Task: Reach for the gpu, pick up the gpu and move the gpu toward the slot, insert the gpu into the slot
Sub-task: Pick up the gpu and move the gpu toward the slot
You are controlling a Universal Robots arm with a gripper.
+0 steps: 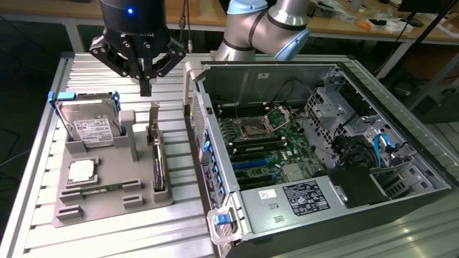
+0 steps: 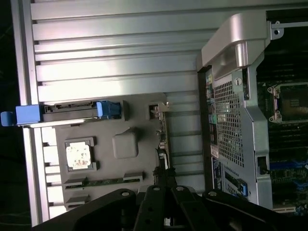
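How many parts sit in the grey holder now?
4: silver boxy hard drive upright at one end; square silver processor chip next to it; narrow green memory stick beyond that; thin gpu card on edge, beside the open computer case. None seems hidden.

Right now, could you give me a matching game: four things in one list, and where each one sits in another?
1 gpu
2 hard drive
3 slot
4 tool

A inside the open case
B in the air, holding nothing
C on edge in the grey tray, nearest the case
D propped in the tray, blue rails

Pairs: 1-C, 2-D, 3-A, 4-B
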